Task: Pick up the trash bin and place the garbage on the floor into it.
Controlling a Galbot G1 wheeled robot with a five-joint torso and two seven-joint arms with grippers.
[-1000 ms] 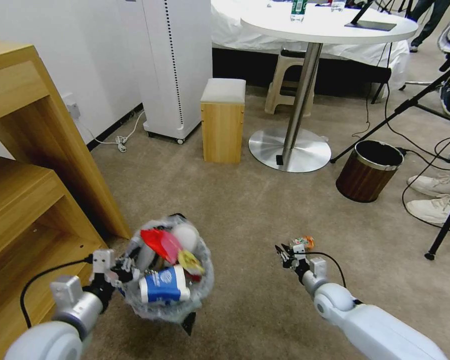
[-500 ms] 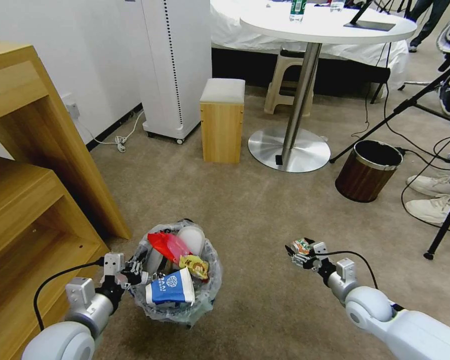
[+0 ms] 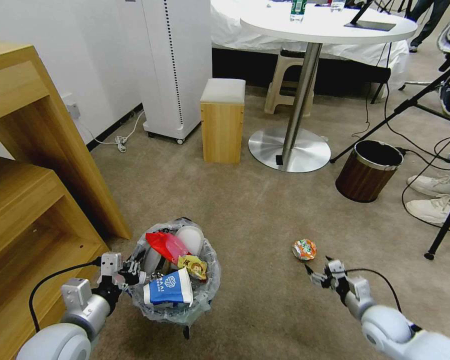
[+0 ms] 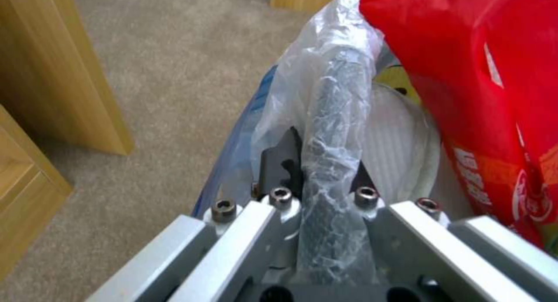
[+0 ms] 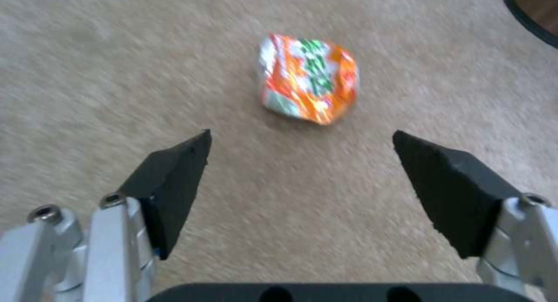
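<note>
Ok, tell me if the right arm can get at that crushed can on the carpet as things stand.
Probably yes. The right gripper is open and points at the crushed can, which lies alone on bare carpet just ahead of the fingertips, with nothing between them. The left gripper is shut on the trash bin rim.

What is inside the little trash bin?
The trash bin is piled full: a blue-white paper cup, a red wrapper, a yellow wrapper and something white on top. Whatever lies deeper is covered.

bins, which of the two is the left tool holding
The small trash bin with the clear liner, stuffed with litter; the left tool clamps its rim. The brown wood-look bin stands apart, untouched.
</note>
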